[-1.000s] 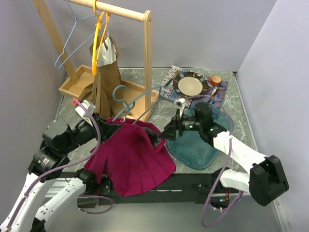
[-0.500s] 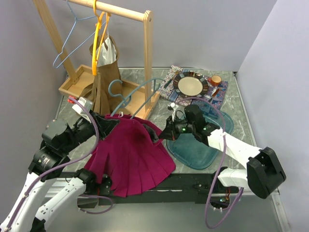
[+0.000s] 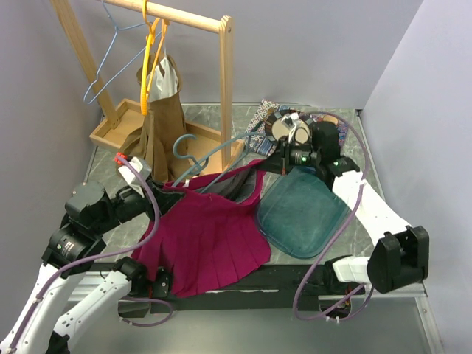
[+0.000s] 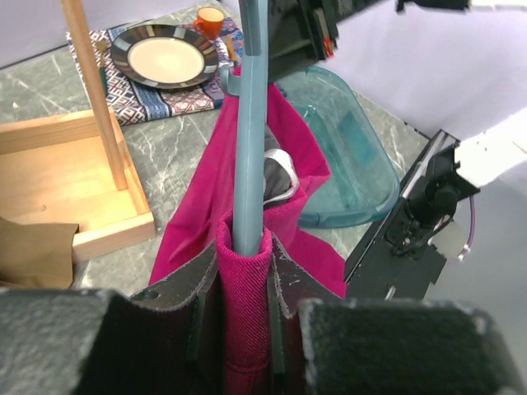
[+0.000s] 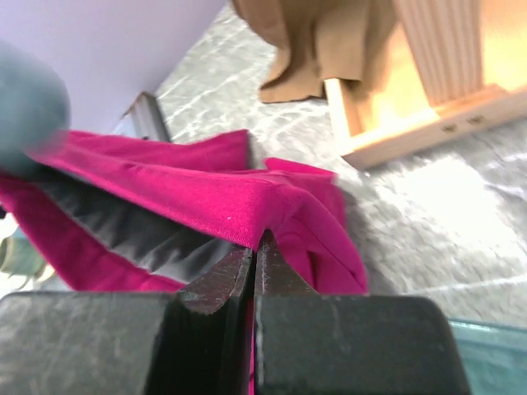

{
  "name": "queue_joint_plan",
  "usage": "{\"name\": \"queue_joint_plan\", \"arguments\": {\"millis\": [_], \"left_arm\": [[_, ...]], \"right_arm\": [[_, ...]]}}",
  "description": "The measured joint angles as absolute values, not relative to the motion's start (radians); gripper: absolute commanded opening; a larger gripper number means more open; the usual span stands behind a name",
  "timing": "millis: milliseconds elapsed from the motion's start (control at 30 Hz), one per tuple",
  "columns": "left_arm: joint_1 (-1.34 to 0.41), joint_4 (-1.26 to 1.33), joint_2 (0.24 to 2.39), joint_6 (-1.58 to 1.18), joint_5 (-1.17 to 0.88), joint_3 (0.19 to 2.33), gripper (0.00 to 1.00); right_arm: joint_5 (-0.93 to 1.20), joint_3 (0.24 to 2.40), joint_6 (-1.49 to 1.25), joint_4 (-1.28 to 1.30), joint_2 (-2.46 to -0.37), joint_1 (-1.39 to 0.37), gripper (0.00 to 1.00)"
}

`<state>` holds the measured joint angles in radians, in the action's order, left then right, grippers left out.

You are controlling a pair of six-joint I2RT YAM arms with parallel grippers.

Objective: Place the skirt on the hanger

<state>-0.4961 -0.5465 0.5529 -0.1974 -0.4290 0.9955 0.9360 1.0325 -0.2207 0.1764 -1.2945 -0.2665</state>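
The magenta skirt [image 3: 214, 232] lies spread at the table's front, its waistband stretched up and to the right. A blue-grey hanger [image 3: 215, 153] runs along that waistband, its hook [image 3: 184, 144] pointing at the rack. My left gripper [image 3: 158, 193] is shut on the waistband's left end, which is wrapped round the hanger arm [image 4: 249, 123]; the pinch shows in the left wrist view [image 4: 244, 271]. My right gripper [image 3: 270, 164] is shut on the waistband's other end [image 5: 257, 247], and the skirt's grey lining [image 5: 140, 234] shows beneath.
A wooden rack [image 3: 226, 74] with a tray base stands at the back left, carrying a brown garment [image 3: 162, 118], an orange hanger [image 3: 150, 66] and a light blue wire hanger [image 3: 110, 66]. A teal tray [image 3: 302, 210] lies right of the skirt. A plate [image 4: 165, 59] and an orange cup [image 4: 209, 16] sit on a patterned cloth.
My right gripper has shut on the skirt's waistband and pulled it back and to the right, toward the plate, which stretched the band along the hanger. The left arm has hardly moved.
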Motion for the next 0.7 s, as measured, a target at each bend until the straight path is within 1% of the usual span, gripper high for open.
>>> {"name": "queue_joint_plan", "arguments": {"millis": [233,467,700], "left_arm": [[-0.496,-0.569,0.559,-0.127,-0.447,0.995,0.01],[-0.496,-0.602,0.58,-0.065,-0.447,0.995,0.01],[-0.496,-0.616,0.606,0.007,-0.474,0.995,0.01]], "right_arm": [[1.037,1.103,-0.19,0.281,-1.359,-0.227,0.0],[1.085,1.157,-0.179,0.339,-1.361,-0.184,0.0],[1.11,1.238,-0.108,0.414,-1.372,-0.17,0.0]]}}
